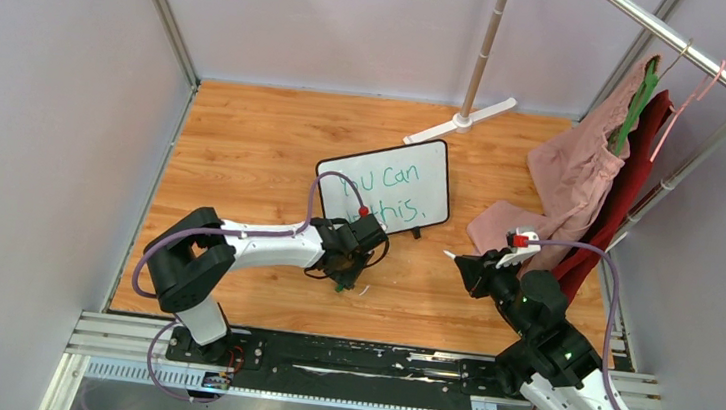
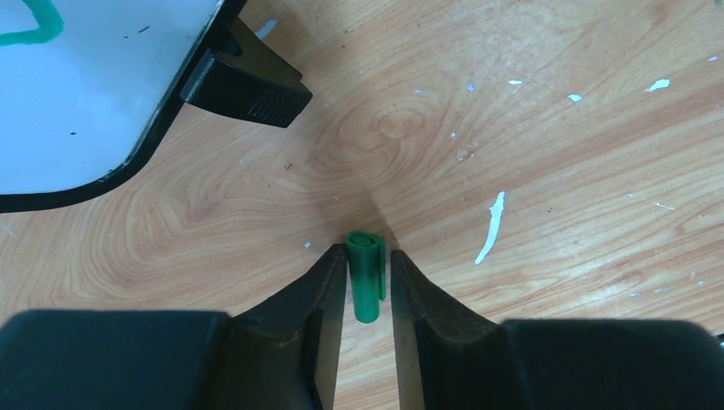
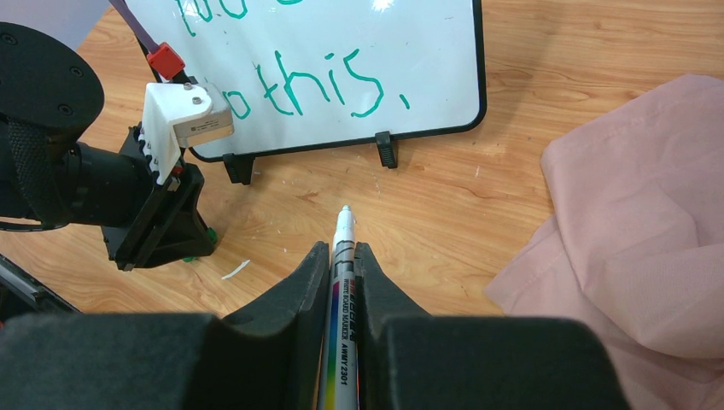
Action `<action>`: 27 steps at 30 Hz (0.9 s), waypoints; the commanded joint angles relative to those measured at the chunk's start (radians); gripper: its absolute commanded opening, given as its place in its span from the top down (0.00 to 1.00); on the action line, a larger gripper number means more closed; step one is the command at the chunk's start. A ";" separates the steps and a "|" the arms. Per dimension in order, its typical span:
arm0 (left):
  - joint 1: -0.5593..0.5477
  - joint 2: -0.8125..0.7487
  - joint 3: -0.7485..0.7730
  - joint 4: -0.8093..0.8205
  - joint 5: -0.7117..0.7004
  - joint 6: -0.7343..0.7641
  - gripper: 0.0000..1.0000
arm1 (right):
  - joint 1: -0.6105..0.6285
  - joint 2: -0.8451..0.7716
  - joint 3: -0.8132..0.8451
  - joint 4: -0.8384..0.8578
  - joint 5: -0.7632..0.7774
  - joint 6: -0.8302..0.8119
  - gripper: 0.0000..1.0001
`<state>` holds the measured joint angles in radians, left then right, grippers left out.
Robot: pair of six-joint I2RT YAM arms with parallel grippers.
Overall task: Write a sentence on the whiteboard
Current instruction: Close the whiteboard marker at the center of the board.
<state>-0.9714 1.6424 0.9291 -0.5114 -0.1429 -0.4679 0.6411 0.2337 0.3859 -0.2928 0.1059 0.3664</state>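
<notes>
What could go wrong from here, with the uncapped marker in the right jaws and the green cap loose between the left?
1. The green cap still lies loose between the jaw tips, and the marker tip is small, so slight misalignment while capping could push either out of its jaws.
2. The bare tip points toward the whiteboard; drifting forward could streak the sentence.
3. The pink cloth lies close on the marker's right; a swing that way could ink it.
</notes>
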 commanded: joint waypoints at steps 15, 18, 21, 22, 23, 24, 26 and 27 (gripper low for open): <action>0.006 0.002 -0.053 -0.045 0.003 0.017 0.63 | 0.009 -0.007 -0.014 0.007 0.012 -0.005 1.00; 0.005 -0.005 -0.048 -0.067 -0.016 0.023 0.61 | 0.009 -0.006 -0.012 0.007 0.012 -0.005 1.00; 0.005 -0.013 -0.038 -0.093 -0.035 0.034 0.60 | 0.009 -0.007 -0.012 0.007 0.013 -0.005 1.00; 0.005 -0.015 -0.033 -0.101 -0.040 0.038 0.60 | 0.008 -0.007 -0.013 0.006 0.012 -0.005 1.00; 0.005 -0.016 -0.027 -0.110 -0.045 0.041 0.59 | 0.008 -0.009 -0.013 0.006 0.012 -0.004 1.00; 0.005 -0.019 -0.023 -0.116 -0.047 0.045 0.60 | 0.009 -0.011 -0.014 0.006 0.013 -0.003 1.00; 0.005 -0.022 -0.021 -0.118 -0.045 0.050 0.59 | 0.009 -0.013 -0.014 0.006 0.012 -0.004 1.00; 0.005 -0.021 -0.020 -0.118 -0.044 0.052 0.60 | 0.009 -0.014 -0.016 0.006 0.012 -0.004 1.00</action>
<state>-0.9714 1.6230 0.9169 -0.5434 -0.1623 -0.4423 0.6411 0.2333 0.3801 -0.2928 0.1059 0.3664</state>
